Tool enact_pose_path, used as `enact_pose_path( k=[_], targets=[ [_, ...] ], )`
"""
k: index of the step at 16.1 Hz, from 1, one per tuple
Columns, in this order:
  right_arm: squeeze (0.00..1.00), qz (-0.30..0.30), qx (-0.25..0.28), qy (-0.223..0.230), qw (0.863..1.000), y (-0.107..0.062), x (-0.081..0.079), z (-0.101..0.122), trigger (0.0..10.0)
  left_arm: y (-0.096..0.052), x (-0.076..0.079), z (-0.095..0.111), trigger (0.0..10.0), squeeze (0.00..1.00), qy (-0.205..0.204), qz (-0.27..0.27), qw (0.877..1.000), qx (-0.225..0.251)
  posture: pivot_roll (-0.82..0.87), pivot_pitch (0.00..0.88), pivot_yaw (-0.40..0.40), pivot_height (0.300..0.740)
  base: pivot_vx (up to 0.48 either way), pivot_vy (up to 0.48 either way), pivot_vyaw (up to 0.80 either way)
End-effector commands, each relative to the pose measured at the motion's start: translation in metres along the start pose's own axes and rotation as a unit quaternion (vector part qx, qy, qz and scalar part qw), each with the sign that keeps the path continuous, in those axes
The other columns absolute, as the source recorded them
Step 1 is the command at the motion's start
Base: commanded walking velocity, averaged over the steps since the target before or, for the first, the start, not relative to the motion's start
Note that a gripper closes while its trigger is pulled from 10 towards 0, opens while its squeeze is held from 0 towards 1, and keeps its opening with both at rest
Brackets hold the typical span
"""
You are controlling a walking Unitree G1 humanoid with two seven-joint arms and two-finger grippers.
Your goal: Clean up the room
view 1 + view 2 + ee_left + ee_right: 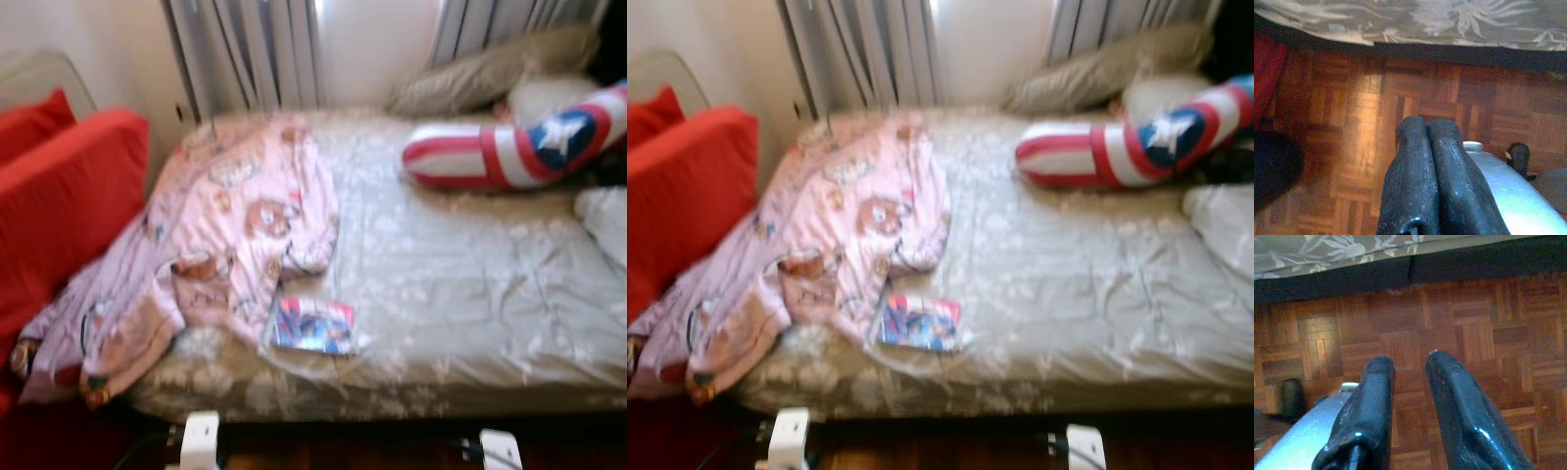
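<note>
Near the bed's front edge, my closed left gripper and slightly parted right gripper hang empty; blur could spoil reaching the book.

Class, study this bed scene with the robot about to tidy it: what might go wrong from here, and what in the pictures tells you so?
1. The pink pyjamas lie right beside the comic book, so lifting them may drag it off the bed edge.
2. The pyjamas trail over the side beside the red cushion; a one-point grab may leave part hanging.
3. The head views are blurred, so aiming now is unreliable.
</note>
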State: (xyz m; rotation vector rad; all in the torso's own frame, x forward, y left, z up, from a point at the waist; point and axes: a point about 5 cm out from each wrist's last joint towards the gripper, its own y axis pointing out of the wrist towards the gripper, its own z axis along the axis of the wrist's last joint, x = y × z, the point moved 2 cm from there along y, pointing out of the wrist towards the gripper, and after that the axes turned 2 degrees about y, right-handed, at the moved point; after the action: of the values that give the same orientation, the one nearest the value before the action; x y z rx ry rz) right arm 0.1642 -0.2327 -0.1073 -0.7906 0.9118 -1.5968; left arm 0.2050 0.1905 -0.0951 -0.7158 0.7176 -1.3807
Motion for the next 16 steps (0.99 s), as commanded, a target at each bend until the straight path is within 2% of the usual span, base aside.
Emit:
enact_pose_path(
  k=[1,10,16],
  targets=[
    [0.0,0.008,0.007,0.002,1.0,0.0011,-0.0068,0.0052,10.0,-0.0006,-0.0088,-0.0002,10.0,0.0,-0.004,0.011,1.0,-0.001,-0.01,0.0,0.01,0.74,0.0,0.0,0.0],
    [0.0,0.008,0.009,-0.002,1.0,0.0013,-0.0068,0.0074,10.0,-0.0002,-0.0071,0.002,10.0,0.0,-0.017,0.005,1.0,0.004,-0.01,0.0,0.001,0.74,0.0,0.0,0.0],
    [0.0,0.008,0.013,-0.016,1.0,0.0012,-0.0026,0.013,10.0,0.0008,-0.0006,0.0049,10.0,0.0,-0.029,0.003,1.0,0.007,0.0,0.0,-0.041,0.74,0.0,0.0,0.0]
  ],
)
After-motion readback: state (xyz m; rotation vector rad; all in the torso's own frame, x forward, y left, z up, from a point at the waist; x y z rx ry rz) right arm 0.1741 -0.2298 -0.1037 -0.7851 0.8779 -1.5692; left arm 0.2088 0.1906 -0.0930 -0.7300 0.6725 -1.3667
